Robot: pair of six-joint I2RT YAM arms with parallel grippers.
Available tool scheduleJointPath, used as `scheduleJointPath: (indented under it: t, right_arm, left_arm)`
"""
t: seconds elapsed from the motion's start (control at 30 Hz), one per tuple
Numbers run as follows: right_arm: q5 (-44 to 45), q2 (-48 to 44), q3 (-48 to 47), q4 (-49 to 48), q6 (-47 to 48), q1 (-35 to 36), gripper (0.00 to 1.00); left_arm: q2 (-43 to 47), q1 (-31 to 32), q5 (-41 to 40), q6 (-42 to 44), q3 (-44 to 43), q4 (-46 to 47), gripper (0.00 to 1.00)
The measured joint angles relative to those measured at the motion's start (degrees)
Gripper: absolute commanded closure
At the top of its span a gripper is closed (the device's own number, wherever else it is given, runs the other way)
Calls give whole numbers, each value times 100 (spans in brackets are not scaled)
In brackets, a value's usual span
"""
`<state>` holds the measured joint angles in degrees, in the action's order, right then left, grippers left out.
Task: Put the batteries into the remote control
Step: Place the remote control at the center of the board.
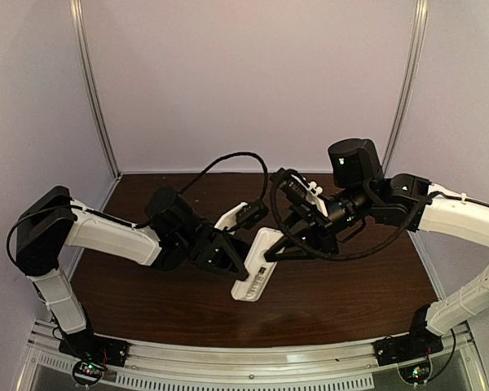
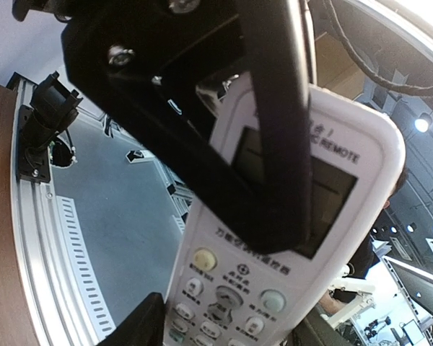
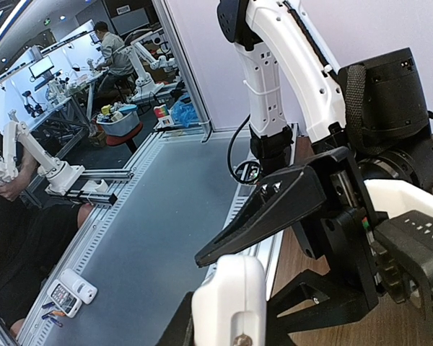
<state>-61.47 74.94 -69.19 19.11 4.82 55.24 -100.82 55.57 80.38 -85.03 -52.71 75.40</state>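
Room: pale lilac walls (image 1: 253, 81) close in three sides, with metal poles at the back corners. The wrist views look out over a grey tabletop (image 3: 151, 216) to a workshop with other white arms.
Table: dark brown wood (image 1: 350, 285), with a slotted aluminium rail (image 1: 253, 371) along its near edge.
Remote control: the white remote control (image 1: 257, 275) is held in the air above mid-table, tilted, between the two grippers. Its near end is clear of the wood.
Right gripper: the right gripper (image 1: 287, 243) is clamped on the remote's far end.
Left gripper: the left gripper (image 1: 235, 262) is partly open and straddles the remote. Its black fingers are on either side of the button end. Whether they press cannot be told.
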Motion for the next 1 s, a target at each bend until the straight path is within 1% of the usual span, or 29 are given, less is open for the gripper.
scheduleJointPath:
  t: [0.03,0.2,0.37,0.4,0.43,0.47,0.5,0.63,0.67,0.8,0.87,0.93,0.97,1.0]
  right_arm:
    - [-4,0,0,11,-4,2,93]
    - [-7,4,-33,136,-33,2,92]
    - [-7,17,-92,234,-50,2,93]
    - [-9,17,-96,234,-50,2,93]
    - [-7,17,-103,236,-52,2,94]
    - [-7,17,-105,243,-52,2,95]
    - [-4,17,-105,245,-52,2,96]
    - [160,22,-109,212,24,39,98]
    - [203,22,-109,212,26,39,99]
    - [542,20,-107,229,28,39,100]
    - [879,-7,-98,260,-11,37,100]
    - [1357,-63,-63,284,-72,15,100]
    - [1554,-90,-42,302,-92,-4,100]
    - [1825,-125,4,297,-133,-17,100]
  left_arm:
    - [0,4,17,-44,-11,9,48]
    - [0,24,81,-111,-44,105,56]
    - [0,28,133,-111,-98,129,60]
    - [0,31,144,-111,-109,129,56]
    - [0,31,149,-111,-116,129,48]
    - [0,31,151,-111,-120,129,38]
    - [0,28,149,-129,-120,129,31]
    - [0,-90,-70,-214,-109,81,6]
    - [15,-190,-160,-214,-57,87,3]
    - [153,-857,-435,-98,289,50,3]
    - [262,-1224,-590,111,455,13,3]
    - [472,-1537,-752,595,608,-177,2]
    - [654,-1685,-855,1010,654,-503,2]
    - [881,-1829,-1001,1504,651,-1082,2]
